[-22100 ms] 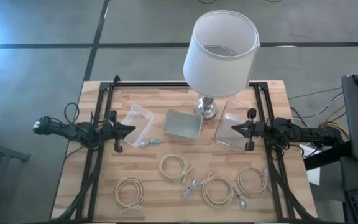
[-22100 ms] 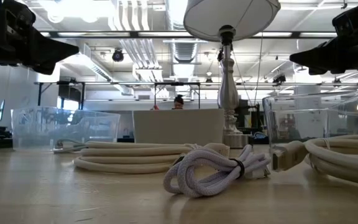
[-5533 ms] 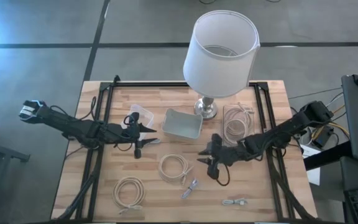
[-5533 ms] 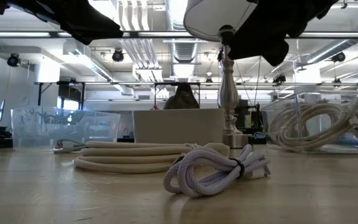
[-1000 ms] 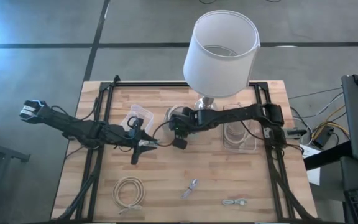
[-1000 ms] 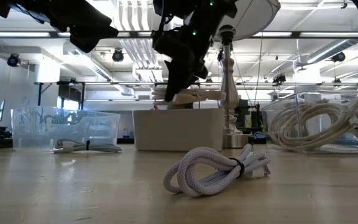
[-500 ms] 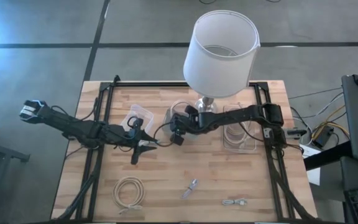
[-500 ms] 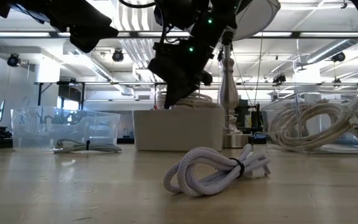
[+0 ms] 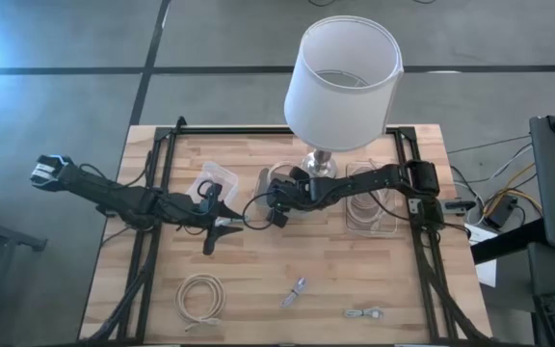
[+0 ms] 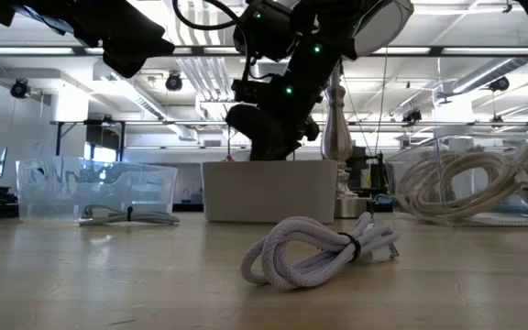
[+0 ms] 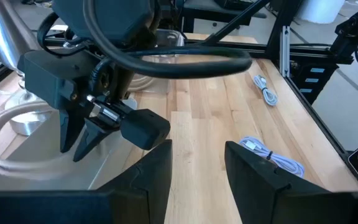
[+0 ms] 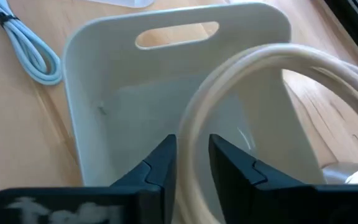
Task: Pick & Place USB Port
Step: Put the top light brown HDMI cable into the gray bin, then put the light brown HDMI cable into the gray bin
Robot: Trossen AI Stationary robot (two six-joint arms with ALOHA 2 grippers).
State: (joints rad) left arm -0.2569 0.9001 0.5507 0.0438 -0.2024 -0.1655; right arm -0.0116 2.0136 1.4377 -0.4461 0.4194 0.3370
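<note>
My right gripper [image 12: 191,142] hangs over the white bin [image 12: 123,81] near the lamp, opening around a cream USB cable coil [image 12: 253,62]. In the low view it [image 10: 264,147] dips to the bin's rim [image 10: 269,165], and the coil is hidden behind the bin's wall. My left gripper [image 11: 197,155] is open and empty above the table, left of the bin [image 9: 264,183]. A pale blue cable [image 12: 30,53] lies flat on the wood beside the bin. My right gripper has one strand of the coil's loop [image 12: 190,134] between its two fingers, which lie across the strand. The fingers slant down from the table's right side into the bin. The rest of the loop arcs forward over the bin's inside.
A lamp [image 9: 343,72] stands behind the bin. Right of it is a clear box [image 9: 369,204] with cream coils, and at far left another clear box [image 9: 215,178]. On the near half of the table lie a cream coil [image 9: 200,297] and two small cables [image 9: 299,289] [image 9: 364,313].
My right gripper has gone down toward the white bin with the cream coil. In the low view the coil hung above the bin's rim, then at the rim, and is now hidden behind the bin's wall.
</note>
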